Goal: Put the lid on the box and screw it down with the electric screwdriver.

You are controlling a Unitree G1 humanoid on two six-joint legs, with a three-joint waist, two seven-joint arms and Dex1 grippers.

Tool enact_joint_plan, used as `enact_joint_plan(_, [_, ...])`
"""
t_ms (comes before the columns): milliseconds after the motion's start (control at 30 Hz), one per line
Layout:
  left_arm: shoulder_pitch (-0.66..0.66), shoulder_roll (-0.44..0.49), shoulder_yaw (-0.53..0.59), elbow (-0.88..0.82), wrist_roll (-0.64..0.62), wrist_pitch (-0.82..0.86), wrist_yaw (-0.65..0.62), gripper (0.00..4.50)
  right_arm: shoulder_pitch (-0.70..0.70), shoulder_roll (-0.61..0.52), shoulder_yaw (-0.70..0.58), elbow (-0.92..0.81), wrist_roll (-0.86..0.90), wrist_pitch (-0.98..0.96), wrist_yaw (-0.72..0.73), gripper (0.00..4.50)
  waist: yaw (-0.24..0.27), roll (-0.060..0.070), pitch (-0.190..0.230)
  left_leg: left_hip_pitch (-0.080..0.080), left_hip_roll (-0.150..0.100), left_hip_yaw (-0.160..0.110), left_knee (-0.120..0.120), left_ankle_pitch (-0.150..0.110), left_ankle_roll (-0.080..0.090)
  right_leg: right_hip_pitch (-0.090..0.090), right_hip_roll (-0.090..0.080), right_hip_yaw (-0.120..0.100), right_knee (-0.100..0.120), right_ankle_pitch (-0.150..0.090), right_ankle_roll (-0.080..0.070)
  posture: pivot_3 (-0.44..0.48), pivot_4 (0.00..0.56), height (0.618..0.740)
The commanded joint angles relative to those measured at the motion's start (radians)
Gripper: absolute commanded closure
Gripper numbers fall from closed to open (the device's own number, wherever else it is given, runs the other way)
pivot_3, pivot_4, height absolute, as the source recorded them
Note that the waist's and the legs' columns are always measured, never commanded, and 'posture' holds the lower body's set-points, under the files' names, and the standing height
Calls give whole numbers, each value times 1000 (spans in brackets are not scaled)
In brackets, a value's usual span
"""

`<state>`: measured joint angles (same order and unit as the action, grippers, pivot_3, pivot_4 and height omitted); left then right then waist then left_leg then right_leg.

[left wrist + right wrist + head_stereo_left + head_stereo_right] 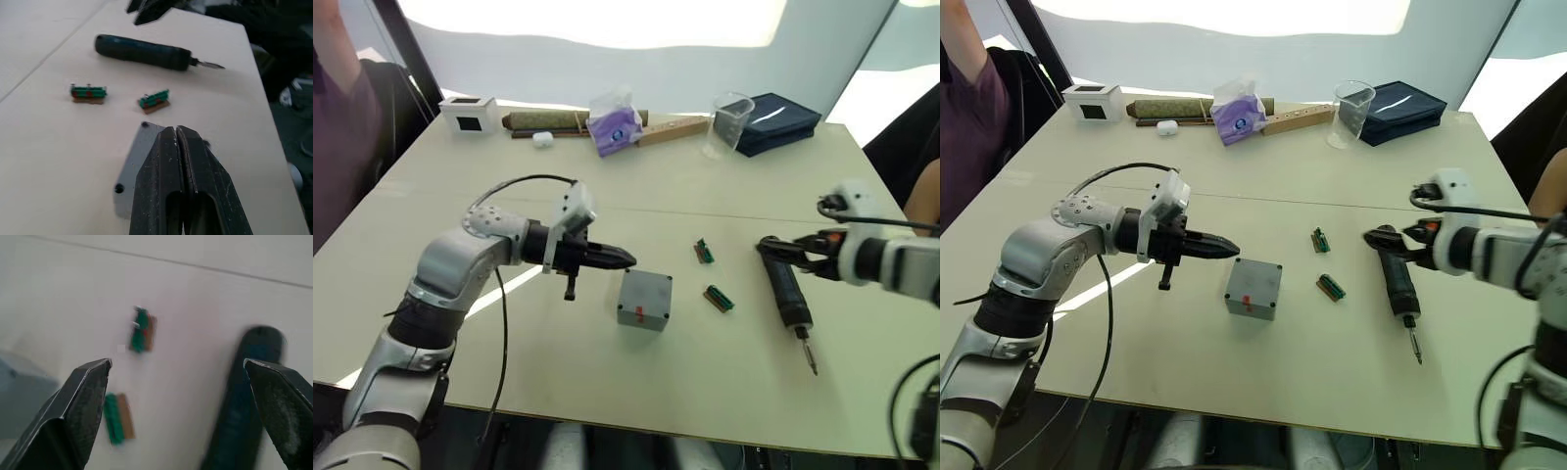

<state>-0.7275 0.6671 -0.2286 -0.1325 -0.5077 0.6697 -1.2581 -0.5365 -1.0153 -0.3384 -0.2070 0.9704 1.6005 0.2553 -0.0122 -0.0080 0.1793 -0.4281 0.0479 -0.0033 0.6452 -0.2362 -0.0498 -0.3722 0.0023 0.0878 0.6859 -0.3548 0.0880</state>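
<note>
My left gripper (1224, 246), fingers pressed together and empty, hovers beside the box (1253, 288), whose lid (134, 169) already sits on top. My right gripper (781, 253), spread wide, nears the electric screwdriver (786, 294) lying on the table (607, 382). An off-centre grasp could roll it away.

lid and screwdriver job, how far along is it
The lid already sits on the box, with screw holes showing at its corners. The left gripper hovers beside the box, jaws shut and empty. The right gripper has its jaws open at the handle end of the electric screwdriver, which lies on the table ungrasped. Left to do: pick it up and screw the lid down.
</note>
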Motion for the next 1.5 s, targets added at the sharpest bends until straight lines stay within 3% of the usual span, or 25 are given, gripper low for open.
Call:
enact_joint_plan(33, [-51,5,-57,11,83,-120,-64,4500,-39,-93,126,62,90,14,26,32,-3,-1,0,0,0,0,1,-1,2,0,1,0,-1,0,0,0,150,740])
enact_joint_plan(267, [-55,-48,-91,85,173,-226,-52,4500,-99,-105,302,178,9,14,120,32,-10,1,1,0,1,1,1,-1,2,-2,3,4,1,0,0,0,150,740])
enact_joint_plan(500, [-33,-59,-84,64,192,-221,-23,4500,-136,-101,403,234,-124,-6,198,32,-6,1,1,-1,2,0,1,-1,2,-3,3,5,1,0,0,0,150,740])
enact_joint_plan(767, [5,-78,-70,21,192,-195,43,4500,-186,-105,604,282,-268,-66,344,32,-8,1,1,0,2,-1,2,-1,2,-2,3,4,1,0,0,0,150,740])
enact_joint_plan(800, [13,-80,-68,13,190,-190,51,4500,-195,-107,635,279,-285,-76,366,534,-9,1,1,0,2,-1,2,-1,2,-2,3,4,1,0,0,0,150,740])
enact_joint_plan(900, [38,-83,-61,-6,188,-183,75,4500,-215,-106,710,267,-328,-88,418,1348,-10,1,1,0,2,-1,2,-1,2,-2,3,4,2,0,0,0,150,740])
enact_joint_plan(1000, [55,-86,-60,-21,190,-177,98,4500,-227,-103,745,283,-361,-86,460,2434,-10,1,1,0,2,-1,1,-1,2,-2,3,4,2,0,0,0,150,740])
enact_joint_plan(1033, [60,-87,-58,-25,189,-174,106,4500,-231,-101,754,295,-375,-85,468,2656,-9,0,1,0,2,-2,1,-1,2,-2,3,4,2,0,0,0,150,740])
enact_joint_plan(1133, [73,-83,-52,-33,188,-173,121,4500,-232,-102,768,310,-415,-105,495,2658,-8,0,1,0,2,-2,2,-1,2,-2,3,4,2,0,0,0,150,740])
enact_joint_plan(1233, [76,-66,-29,-16,185,-174,125,4500,-292,-75,717,394,-471,-155,487,2658,-11,0,1,0,2,-2,3,-1,2,-1,3,4,2,0,0,0,150,740])
enact_joint_plan(1333, [63,-55,3,22,177,-174,123,4500,-372,-23,574,483,-486,-213,456,2658,-23,1,2,1,2,-1,3,-1,2,-1,3,4,2,1,1,0,150,740])
enact_joint_plan(1500, [29,-48,84,70,116,-115,119,4500,-295,132,135,317,-417,-566,329,2658,-31,5,7,-1,1,0,2,-1,2,-4,3,5,3,2,2,0,150,740])
